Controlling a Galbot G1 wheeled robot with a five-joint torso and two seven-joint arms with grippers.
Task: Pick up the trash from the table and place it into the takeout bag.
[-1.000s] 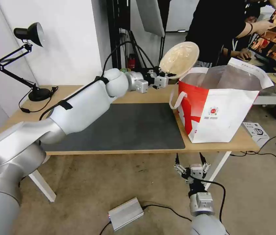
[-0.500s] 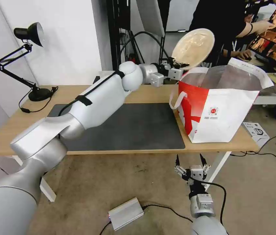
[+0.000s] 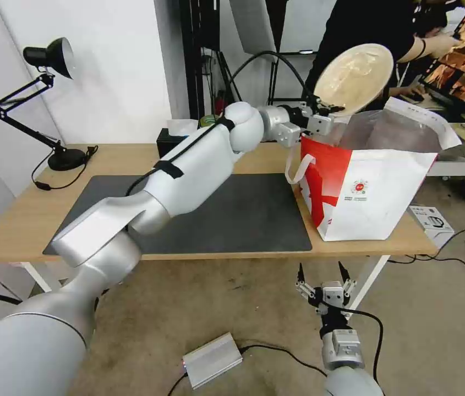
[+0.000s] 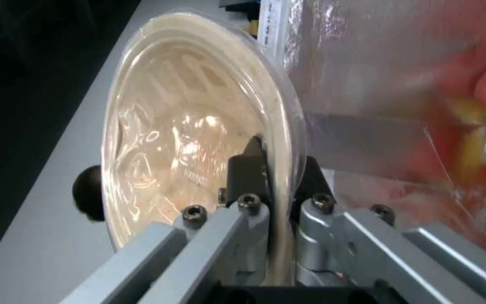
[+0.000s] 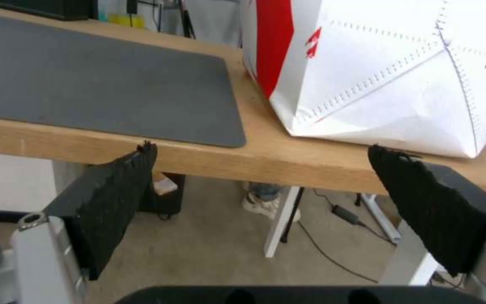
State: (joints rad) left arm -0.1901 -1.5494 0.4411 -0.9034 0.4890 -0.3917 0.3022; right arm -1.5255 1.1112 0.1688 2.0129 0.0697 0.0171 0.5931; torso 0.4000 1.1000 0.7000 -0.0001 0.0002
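— Left hand (image 3: 320,111)?
— Stretched out over the worktop (image 3: 133,157) to the near rim of the takeout bag (image 3: 375,190), clenched on the edge of the soiled beige shallow bowl (image 3: 354,77). In the left wrist view, rim of the bowl pinched between the two black fingers (image 4: 247,169).
— Bowl itself?
— Held up on edge, tilted, above the open mouth of the bag, well clear of the dark grey mat (image 3: 232,214). Inside of the bag: translucent plastic lining (image 4: 367,63), plus something red and orange, too blurred to name.
— Bag?
— Standing upright at the right end of the worktop, just beside the mat.
— Right hand (image 3: 321,278)?
— Low in front of the worktop edge, below the bag, fingers (image 5: 114,198) spread wide, grasping nothing.
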